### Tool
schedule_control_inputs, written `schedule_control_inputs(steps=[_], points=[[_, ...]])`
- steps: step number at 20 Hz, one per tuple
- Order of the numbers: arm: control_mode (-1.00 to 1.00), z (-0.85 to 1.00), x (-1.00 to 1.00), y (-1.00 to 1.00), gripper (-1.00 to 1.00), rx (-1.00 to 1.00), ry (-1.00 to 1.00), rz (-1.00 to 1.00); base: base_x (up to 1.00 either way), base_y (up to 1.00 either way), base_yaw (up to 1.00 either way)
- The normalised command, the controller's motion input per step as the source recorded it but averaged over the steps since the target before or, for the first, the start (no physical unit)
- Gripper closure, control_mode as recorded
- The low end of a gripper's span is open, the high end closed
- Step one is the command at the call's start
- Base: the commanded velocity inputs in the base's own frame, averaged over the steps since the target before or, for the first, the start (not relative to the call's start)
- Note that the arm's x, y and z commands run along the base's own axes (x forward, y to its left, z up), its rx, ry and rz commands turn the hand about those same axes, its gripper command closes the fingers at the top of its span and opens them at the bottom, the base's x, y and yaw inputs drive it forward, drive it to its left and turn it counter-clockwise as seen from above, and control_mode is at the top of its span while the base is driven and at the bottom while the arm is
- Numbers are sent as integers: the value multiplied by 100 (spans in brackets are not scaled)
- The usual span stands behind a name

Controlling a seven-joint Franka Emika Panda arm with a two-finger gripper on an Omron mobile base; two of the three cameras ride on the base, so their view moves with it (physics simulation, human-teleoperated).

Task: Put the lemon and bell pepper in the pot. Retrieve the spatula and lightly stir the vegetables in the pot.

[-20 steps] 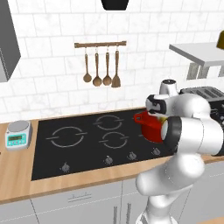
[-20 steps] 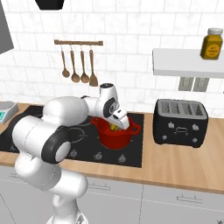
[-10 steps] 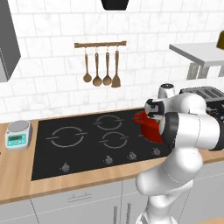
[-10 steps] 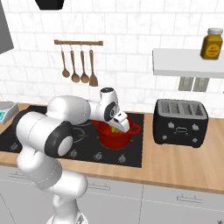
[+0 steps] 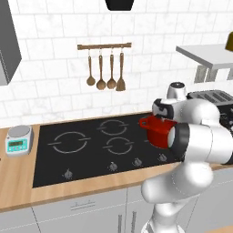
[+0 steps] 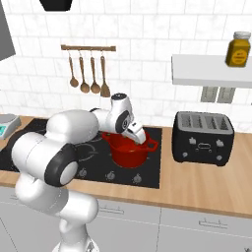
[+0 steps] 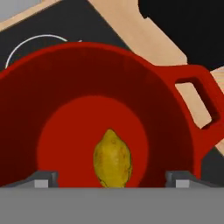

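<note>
Red pot (image 5: 156, 132) stands on the black hob (image 5: 91, 143) at its right edge in the left base view, partly behind the white arm; the spatula (image 5: 121, 72) hangs on the wall rail. From the right base view, the gripper (image 6: 138, 135) hangs over the pot's rim. Hand view: the lemon (image 7: 112, 158) lies on the pot's floor between widely spread fingertips (image 7: 43, 179), untouched.

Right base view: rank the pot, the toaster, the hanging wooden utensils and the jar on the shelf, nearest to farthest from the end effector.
1. The pot, directly under the end effector.
2. The toaster, on the counter to its right.
3. The hanging wooden utensils on the wall, up and left, close to the toaster's rank.
4. The jar, on the high shelf, far right.
</note>
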Motion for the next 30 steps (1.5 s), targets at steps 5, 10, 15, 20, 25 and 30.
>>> schedule_control_inputs(steps=[5, 10, 15, 20, 25, 30], points=[[-100, 97, -69, 21, -100, 0, -23, 1, 0, 0, 0], [-100, 100, -93, 38, -100, 0, -11, 1, 0, 0, 0], [-100, 84, -98, 39, -100, 0, -1, 0, 0, 0, 0], [-100, 40, -96, 16, -100, 0, 1, 1, 0, 0, 0], [-100, 7, -56, 8, -100, 0, 9, 9, 0, 0, 0], [100, 0, -8, 6, -100, 0, 0, 2, -40, 60, 8]])
